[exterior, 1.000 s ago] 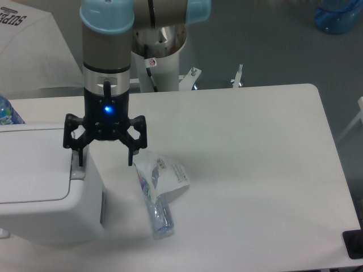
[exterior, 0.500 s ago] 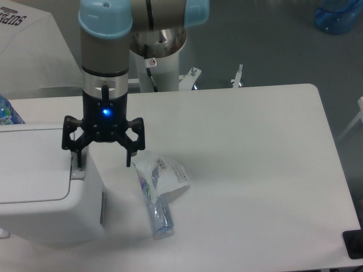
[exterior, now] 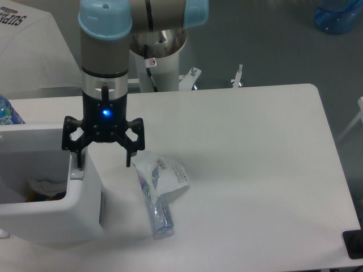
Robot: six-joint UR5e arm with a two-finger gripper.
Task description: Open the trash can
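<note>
The trash can is a big white bin at the table's front left. Its top is open, and I see scraps of rubbish inside. A white strip along the far rim looks like the raised lid. My gripper hangs open over the can's right edge. The left finger comes down at the grey latch tab. The right finger stands outside the can, above the table. Nothing is held between them.
A crumpled clear plastic wrapper lies on the table just right of the can. A blue-capped bottle stands behind the can at the left edge. The arm's base is at the back, and a black object sits at the front right corner.
The flat lid that covered the can has sprung up, and the inside now shows. The gripper has barely moved and stays open.
</note>
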